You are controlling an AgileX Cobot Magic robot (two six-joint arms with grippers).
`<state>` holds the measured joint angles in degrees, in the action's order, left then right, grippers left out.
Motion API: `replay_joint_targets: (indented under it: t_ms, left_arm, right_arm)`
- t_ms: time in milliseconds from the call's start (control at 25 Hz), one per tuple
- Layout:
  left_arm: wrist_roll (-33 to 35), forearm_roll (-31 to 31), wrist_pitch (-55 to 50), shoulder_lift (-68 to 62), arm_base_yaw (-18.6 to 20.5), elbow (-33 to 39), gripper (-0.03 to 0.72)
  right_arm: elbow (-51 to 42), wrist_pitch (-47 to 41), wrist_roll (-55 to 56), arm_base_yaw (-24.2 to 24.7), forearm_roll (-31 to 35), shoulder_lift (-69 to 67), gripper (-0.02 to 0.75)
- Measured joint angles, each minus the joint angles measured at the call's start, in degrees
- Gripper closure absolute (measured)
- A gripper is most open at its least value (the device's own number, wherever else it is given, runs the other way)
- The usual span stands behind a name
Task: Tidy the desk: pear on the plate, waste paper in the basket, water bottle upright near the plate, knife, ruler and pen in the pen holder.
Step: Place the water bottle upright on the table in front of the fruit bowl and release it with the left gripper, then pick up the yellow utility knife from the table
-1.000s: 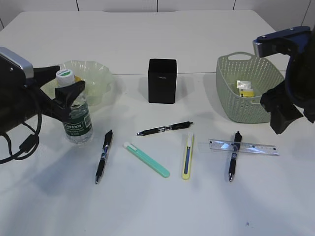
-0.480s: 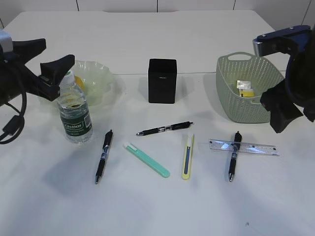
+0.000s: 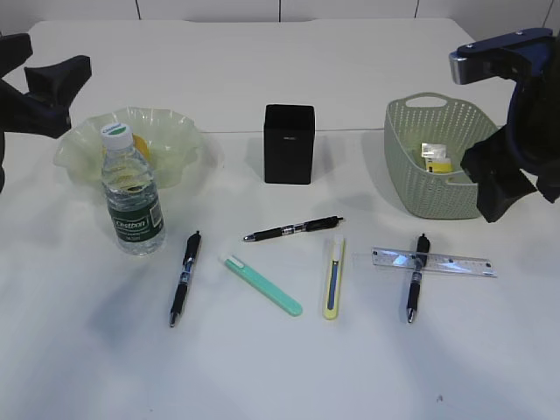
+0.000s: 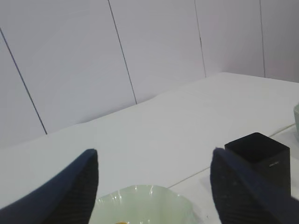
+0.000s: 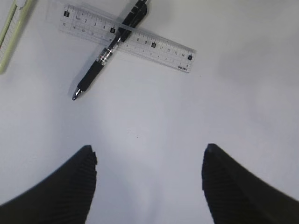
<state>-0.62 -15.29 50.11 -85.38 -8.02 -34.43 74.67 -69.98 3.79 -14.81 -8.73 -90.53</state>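
Pear (image 3: pixel 140 150) mostly hidden behind upright water bottle (image 3: pixel 132 194), seemingly on plate (image 3: pixel 179 131). Waste paper (image 3: pixel 435 157) inside basket (image 3: pixel 411 166). Pen holder (image 3: pixel 289 144) interior unseen. Ruler (image 3: pixel 433 262) over 1 pen (image 3: pixel 415 278), below basket. Both grippers spread, empty.

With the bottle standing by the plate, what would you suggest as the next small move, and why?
Probably lower the right tool, which is open and holds nothing, onto the ruler that lies across the pen. The pen holder shows nothing in it, this ruler lies nearest that tool, and lifting it frees the pen beneath.
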Motion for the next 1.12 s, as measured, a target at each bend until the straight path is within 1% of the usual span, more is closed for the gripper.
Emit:
replay_joint_targets:
  t_ms: [80,200,280,400,600,760,880,1040,1120]
  left_arm:
    - [-1.33,3.31,-1.79,0.89,0.00,0.12,0.160]
    - [-2.75,11.17,-4.41,1.94,0.22,0.12,0.160]
    - [-2.96,13.98,-5.37,2.76,1.17,0.20,0.160]
    - [-3.08,16.24,-8.04,4.03,3.55,0.20,0.160]
    - [-3.17,19.61,-14.34,6.68,8.96,0.20,0.160]
    - [-3.21,23.47,-21.08,9.75,10.14,0.20,0.160]
    - [-3.30,23.91,-30.49,11.87,10.23,0.20,0.160]
    - [-3.30,20.77,-45.37,14.43,10.23,0.20,0.160]
    - [-3.30,20.02,-54.62,15.50,10.23,-0.24,0.160]
  right_arm:
    - [0.00,0.00,-0.10,0.00,0.00,0.00,0.215]
    - [0.00,0.00,-0.10,0.00,0.00,0.00,0.215]
    - [0.00,0.00,-0.10,0.00,0.00,0.00,0.215]
    - [0.00,0.00,-0.10,0.00,0.00,0.00,0.215]
    - [0.00,-0.08,-0.10,0.00,0.00,0.00,0.215]
    - [0.00,-0.08,-0.10,0.00,0.00,0.00,0.215]
    - [0.00,-0.08,-0.10,0.00,0.00,0.00,0.215]
    - [0.00,-0.08,-0.10,0.00,0.00,0.00,0.215]
    - [0.00,-0.08,-0.10,0.00,0.00,0.00,0.215]
